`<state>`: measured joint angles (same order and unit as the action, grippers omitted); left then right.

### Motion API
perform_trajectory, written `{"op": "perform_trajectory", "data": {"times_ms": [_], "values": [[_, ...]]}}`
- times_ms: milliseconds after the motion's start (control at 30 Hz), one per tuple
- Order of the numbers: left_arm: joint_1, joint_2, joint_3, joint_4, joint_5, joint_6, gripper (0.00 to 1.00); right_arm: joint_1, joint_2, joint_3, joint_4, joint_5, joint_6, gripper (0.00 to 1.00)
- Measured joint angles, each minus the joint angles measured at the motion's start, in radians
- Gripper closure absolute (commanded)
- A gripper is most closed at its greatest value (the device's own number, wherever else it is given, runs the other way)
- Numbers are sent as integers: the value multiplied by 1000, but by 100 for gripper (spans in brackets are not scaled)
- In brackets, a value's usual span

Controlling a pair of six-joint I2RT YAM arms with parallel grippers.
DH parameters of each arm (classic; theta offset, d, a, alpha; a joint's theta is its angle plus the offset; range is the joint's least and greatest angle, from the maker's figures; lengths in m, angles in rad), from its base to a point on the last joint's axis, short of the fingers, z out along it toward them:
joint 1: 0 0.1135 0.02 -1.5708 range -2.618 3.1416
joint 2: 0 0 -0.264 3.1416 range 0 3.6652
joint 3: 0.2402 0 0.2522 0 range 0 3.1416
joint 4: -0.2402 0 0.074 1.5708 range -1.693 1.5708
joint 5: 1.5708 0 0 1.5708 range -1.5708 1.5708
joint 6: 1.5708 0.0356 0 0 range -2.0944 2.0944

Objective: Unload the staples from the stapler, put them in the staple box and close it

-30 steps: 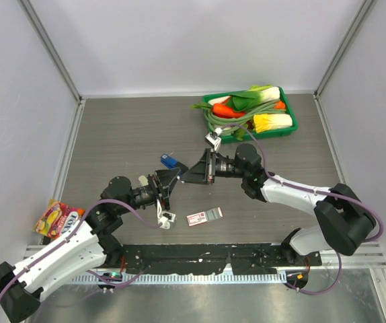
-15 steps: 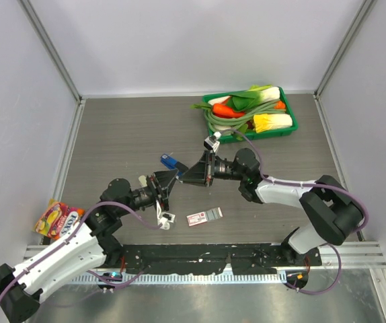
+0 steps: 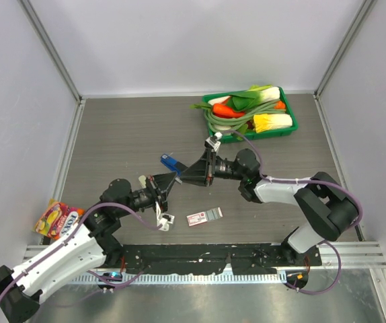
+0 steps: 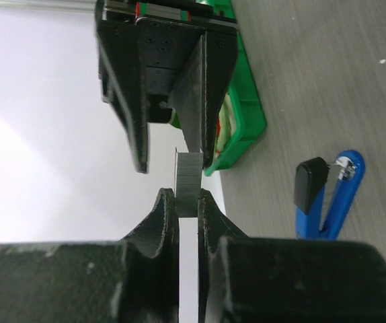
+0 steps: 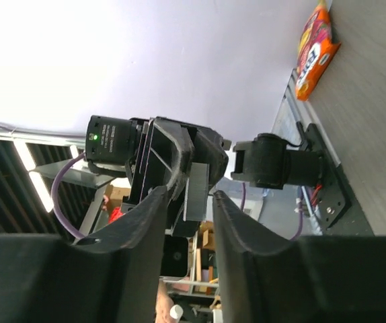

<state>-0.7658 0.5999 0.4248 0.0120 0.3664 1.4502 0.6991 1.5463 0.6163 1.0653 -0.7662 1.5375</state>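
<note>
A short silvery-grey strip of staples [image 4: 187, 180] hangs in the air between the two grippers, and it also shows as the grey staples [image 5: 197, 190] in the right wrist view. My left gripper [image 4: 187, 202] is shut on its near end. My right gripper [image 5: 189, 200] faces it nose to nose and is open, its fingers [image 4: 127, 101] standing on either side of the strip's far end. In the top view the left gripper [image 3: 174, 177] and right gripper [image 3: 185, 175] meet above mid-table. The blue stapler [image 3: 169, 161] lies on the table just behind them, and the stapler [image 4: 333, 198] has its black end toward me.
A flat red-and-white box [image 3: 204, 216] lies near the front edge. A green tray [image 3: 289, 127] of toy vegetables sits at the back right. A colourful snack packet [image 3: 57, 219] lies at the left edge, and grey walls close in three sides.
My left gripper has shut on the staple strip and my right gripper has opened around it. Both arms have stayed almost in place.
</note>
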Motion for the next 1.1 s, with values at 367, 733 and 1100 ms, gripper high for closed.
{"op": "perform_trajectory", "data": {"times_ms": [367,733,1100], "values": [[-3,398,496,-514,-163,-296,100,-136,-95,250,-705,113,-542,34],[23,571,879,-929,1,-788,100,-137,-491,181,-1035,325,-1128,34],[23,665,915,-1149,268,-1097,99,-136,-632,85,-1020,114,-1304,40]]}}
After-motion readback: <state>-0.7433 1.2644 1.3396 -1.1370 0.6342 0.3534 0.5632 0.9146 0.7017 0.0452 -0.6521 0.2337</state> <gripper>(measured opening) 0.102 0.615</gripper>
